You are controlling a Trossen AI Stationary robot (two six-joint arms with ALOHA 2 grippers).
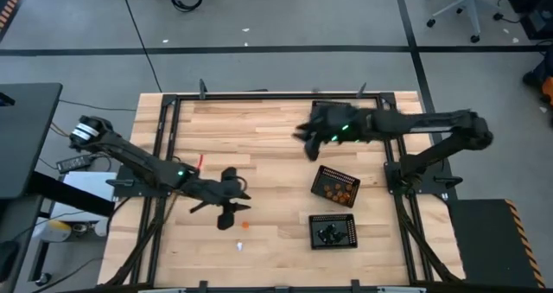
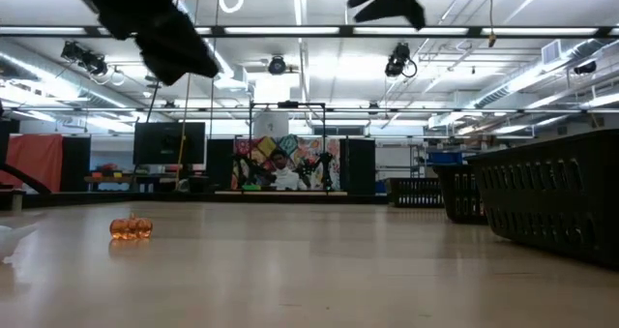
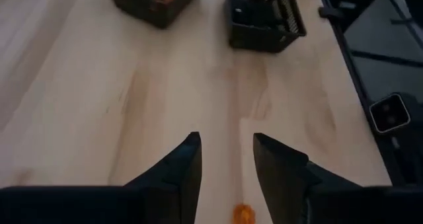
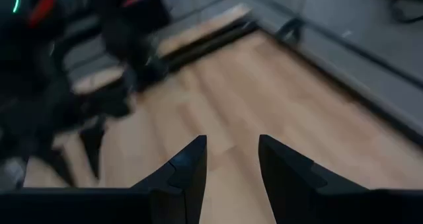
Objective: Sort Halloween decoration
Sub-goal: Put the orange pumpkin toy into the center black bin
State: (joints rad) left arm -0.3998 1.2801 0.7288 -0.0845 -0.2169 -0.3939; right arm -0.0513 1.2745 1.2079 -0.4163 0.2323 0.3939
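While both arms hang above the wooden table (image 1: 276, 155), the stock reads as follows.

Left gripper (image 1: 232, 208): at about 9 o'clock from the table's middle, raised off the wood, fingers (image 3: 182, 171) apart with nothing between them.

Orange pumpkin figure (image 1: 245, 225): on bare wood just beside that gripper, at its 6 o'clock in the high view; in the left wrist view it (image 3: 243, 214) shows low between the fingertips, untouched.

White figure (image 1: 239, 245): on the table at 6 o'clock from the pumpkin, near it.

Right gripper (image 1: 308, 143): at about 1 o'clock from the table's middle, held high, fingers (image 4: 188, 168) apart and empty.

Mesh tray with orange figures (image 1: 335, 186): at 3 o'clock from the middle.

Mesh tray with black figures (image 1: 333, 231): at 6 o'clock from the first tray, just beside it.
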